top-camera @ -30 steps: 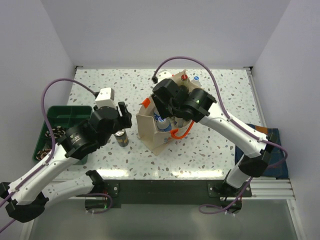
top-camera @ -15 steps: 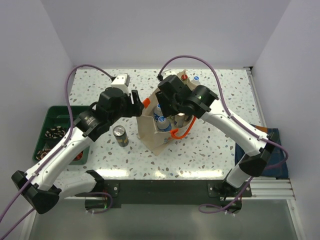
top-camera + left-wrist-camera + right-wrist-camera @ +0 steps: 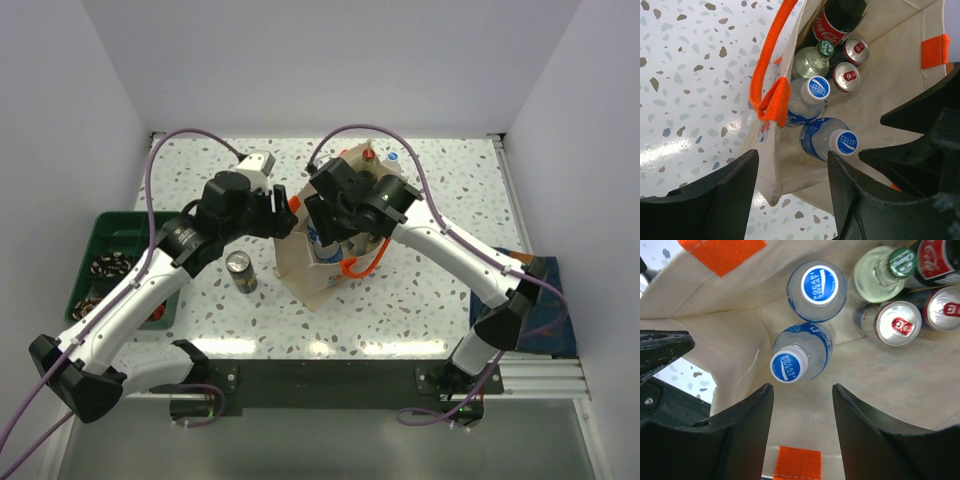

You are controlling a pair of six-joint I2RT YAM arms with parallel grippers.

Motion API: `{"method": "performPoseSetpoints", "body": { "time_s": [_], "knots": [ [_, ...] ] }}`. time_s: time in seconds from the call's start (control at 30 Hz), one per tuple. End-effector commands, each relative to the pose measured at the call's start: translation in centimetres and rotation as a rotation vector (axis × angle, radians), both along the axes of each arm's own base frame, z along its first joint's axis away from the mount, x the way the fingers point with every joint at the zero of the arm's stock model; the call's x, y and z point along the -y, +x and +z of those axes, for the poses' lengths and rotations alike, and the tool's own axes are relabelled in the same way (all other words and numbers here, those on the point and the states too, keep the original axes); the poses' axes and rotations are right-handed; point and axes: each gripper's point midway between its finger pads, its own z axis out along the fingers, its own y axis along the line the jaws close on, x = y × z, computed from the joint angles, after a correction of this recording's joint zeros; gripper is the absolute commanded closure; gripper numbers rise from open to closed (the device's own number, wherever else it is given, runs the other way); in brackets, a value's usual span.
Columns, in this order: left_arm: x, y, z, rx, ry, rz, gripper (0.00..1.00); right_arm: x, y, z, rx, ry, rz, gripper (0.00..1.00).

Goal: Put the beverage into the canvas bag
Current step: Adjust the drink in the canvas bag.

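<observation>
Counting the drinks inside the canvas bag (image 3: 305, 272), I get six: two Pocari Sweat bottles, one green-capped bottle (image 3: 884, 271), one Coca-Cola bottle (image 3: 940, 257) and two silver-topped cans (image 3: 897, 323). Of the Pocari pair, the upright bottle (image 3: 817, 289) stands at 12 o'clock of the leaning bottle (image 3: 799, 356).

A seventh drink, the loose can (image 3: 240, 271), stands on the table (image 3: 430, 300) at about 9 o'clock of the bag, apart from it. One green tray (image 3: 125, 228) sits at the table's 9 o'clock edge; I cannot name what is in it. The bag itself stands near the table's middle, mouth up.

My right gripper (image 3: 802, 390) hangs over the bag's mouth with its fingers half open and nothing between them. The leaning bottle's cap lies at 11 o'clock of the gap, just beyond the fingertips and touching neither.

My left gripper (image 3: 792, 160) is part open too and holds nothing. Its fingers straddle the bag's near corner, one over the table outside and the other over the inside. The leaning bottle's cap sits at about 1 o'clock of that gap.

From above, the left gripper meets the rim at 10 o'clock and the right is over the mouth's left part.
</observation>
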Motion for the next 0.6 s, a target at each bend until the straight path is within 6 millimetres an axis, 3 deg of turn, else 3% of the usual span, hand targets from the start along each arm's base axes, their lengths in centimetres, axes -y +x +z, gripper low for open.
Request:
{"method": "performPoseSetpoints", "body": {
  "time_s": [0.0,0.57],
  "knots": [
    [0.5,0.2,0.8,0.034,-0.017,-0.036,0.38,-1.1,-0.3,-0.7,-0.032,0.037,0.025,0.45],
    [-0.3,0.2,-0.1,0.018,0.016,-0.007,0.37,-2.4,-0.2,-3.4,-0.057,-0.011,0.054,0.4]
  ]
}}
